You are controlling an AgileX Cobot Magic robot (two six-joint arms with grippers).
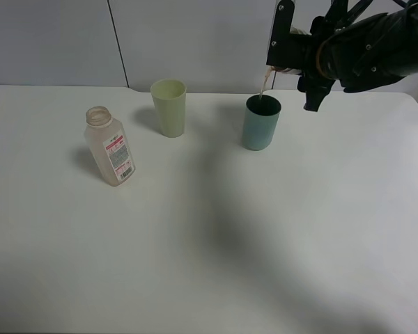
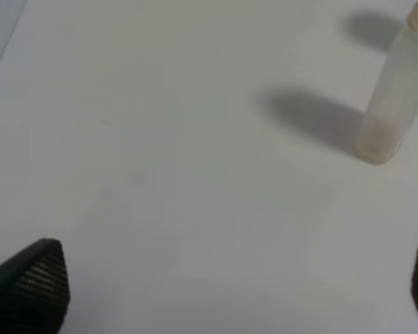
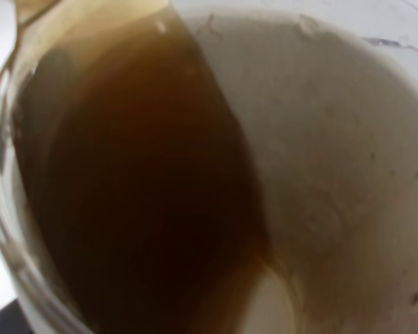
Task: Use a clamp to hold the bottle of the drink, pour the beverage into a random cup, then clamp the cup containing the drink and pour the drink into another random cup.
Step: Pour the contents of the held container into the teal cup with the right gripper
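Note:
My right gripper (image 1: 296, 66) is shut on the clear cup (image 1: 281, 69), holding it tilted above the teal cup (image 1: 260, 124) at the back right. A thin brown stream (image 1: 262, 85) runs from the tilted cup's rim down into the teal cup. The right wrist view looks into the held cup (image 3: 327, 167), where the brown drink (image 3: 139, 195) pools toward the lower rim. The clear bottle (image 1: 110, 146) stands open on the table's left, also seen as the bottle (image 2: 393, 97) in the left wrist view. My left gripper (image 2: 223, 292) stands open over bare table, away from the bottle.
A pale yellow-green cup (image 1: 169, 107) stands at the back, between the bottle and the teal cup. The white table (image 1: 216, 236) meets a grey wall behind. The left arm does not show in the high view.

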